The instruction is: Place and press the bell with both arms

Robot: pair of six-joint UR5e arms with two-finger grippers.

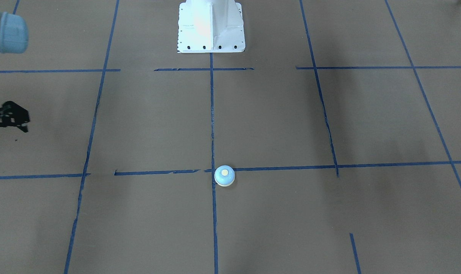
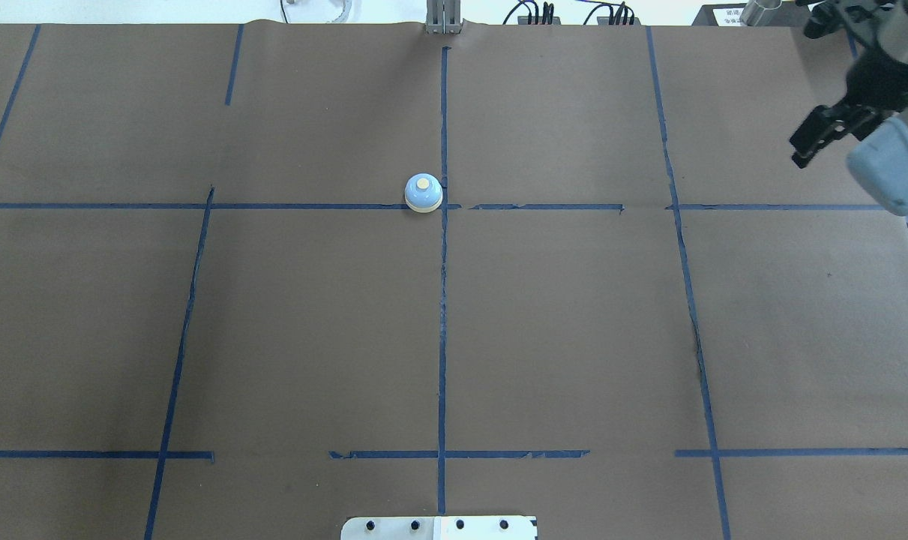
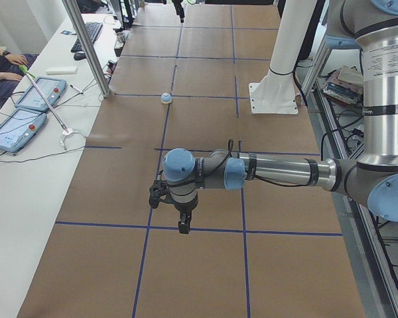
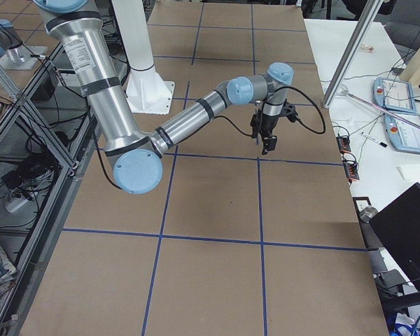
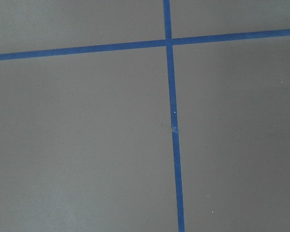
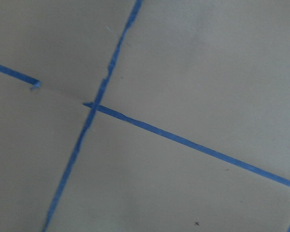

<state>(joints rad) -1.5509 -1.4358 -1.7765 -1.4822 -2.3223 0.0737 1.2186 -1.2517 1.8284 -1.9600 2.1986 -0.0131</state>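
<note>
The bell, light blue with a cream button, stands upright on the brown table next to a crossing of blue tape lines. It also shows in the overhead view and, small, in the exterior left view. Nothing touches it. My right gripper hangs above the table far to the bell's right in the overhead view, and its fingers are open and empty; it shows at the left edge of the front-facing view. My left gripper points down over the table far from the bell; I cannot tell whether it is open.
The white bolted pedestal stands at the robot's side of the table. Blue tape lines divide the brown surface. A side table with tablets and a metal post lie beyond the far edge.
</note>
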